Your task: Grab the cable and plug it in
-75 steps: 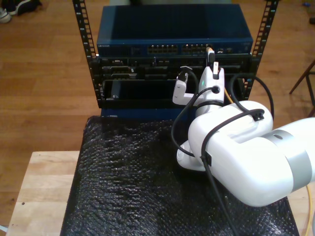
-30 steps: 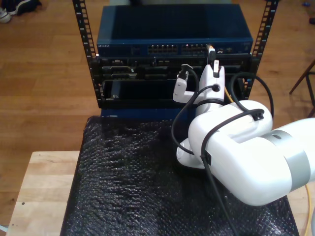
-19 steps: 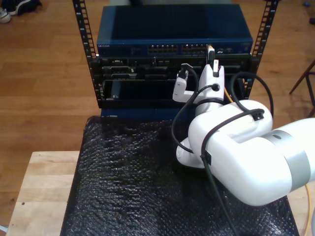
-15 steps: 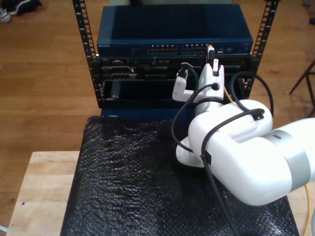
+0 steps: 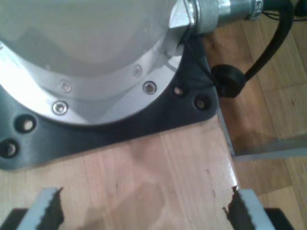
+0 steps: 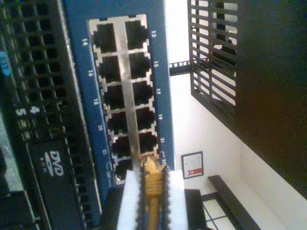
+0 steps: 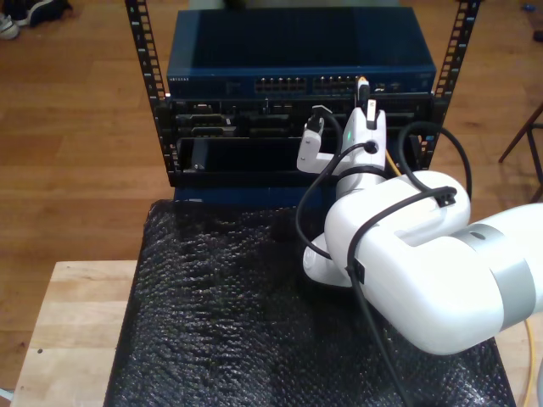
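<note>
The thin yellow-orange network cable [image 6: 152, 184] is pinched in my second gripper [image 6: 152, 191]; its plug should be squared to the blue switch's port [image 6: 146, 142] before being pushed.

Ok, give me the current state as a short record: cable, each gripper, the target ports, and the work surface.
cable: yellow cable, plug end forward, tip at the lower end of the port block
second gripper: my second gripper shut on the cable, up at the blue switch
ports: numbered port block on the switch face; whether the plug is seated cannot be told
first gripper: my first gripper open, over the wooden table beside an arm base
surface: black mat on the table
</note>
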Robot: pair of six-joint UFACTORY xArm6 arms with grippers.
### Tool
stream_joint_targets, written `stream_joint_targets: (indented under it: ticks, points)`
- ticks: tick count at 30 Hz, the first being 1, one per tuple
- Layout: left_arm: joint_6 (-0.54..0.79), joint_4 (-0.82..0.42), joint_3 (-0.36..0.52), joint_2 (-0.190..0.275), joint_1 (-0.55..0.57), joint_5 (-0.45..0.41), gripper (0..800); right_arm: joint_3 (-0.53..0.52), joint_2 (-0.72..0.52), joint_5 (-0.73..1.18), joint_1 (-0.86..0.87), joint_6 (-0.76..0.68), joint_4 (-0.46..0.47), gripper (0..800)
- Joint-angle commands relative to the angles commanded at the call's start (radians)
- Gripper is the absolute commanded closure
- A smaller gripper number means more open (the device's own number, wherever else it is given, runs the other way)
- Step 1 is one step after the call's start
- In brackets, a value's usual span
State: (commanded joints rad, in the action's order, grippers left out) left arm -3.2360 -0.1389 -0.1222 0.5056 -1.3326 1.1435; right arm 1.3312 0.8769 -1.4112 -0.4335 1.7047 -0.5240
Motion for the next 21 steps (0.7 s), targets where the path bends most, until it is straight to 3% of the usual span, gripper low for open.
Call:
stream_joint_targets:
  ticks: [21]
  points:
    - [0.000, 0.000, 0.000, 0.000, 0.000, 0.000, 0, 0.018, 0.003, 0.014, 0.018, -0.002, 0.003, 800]
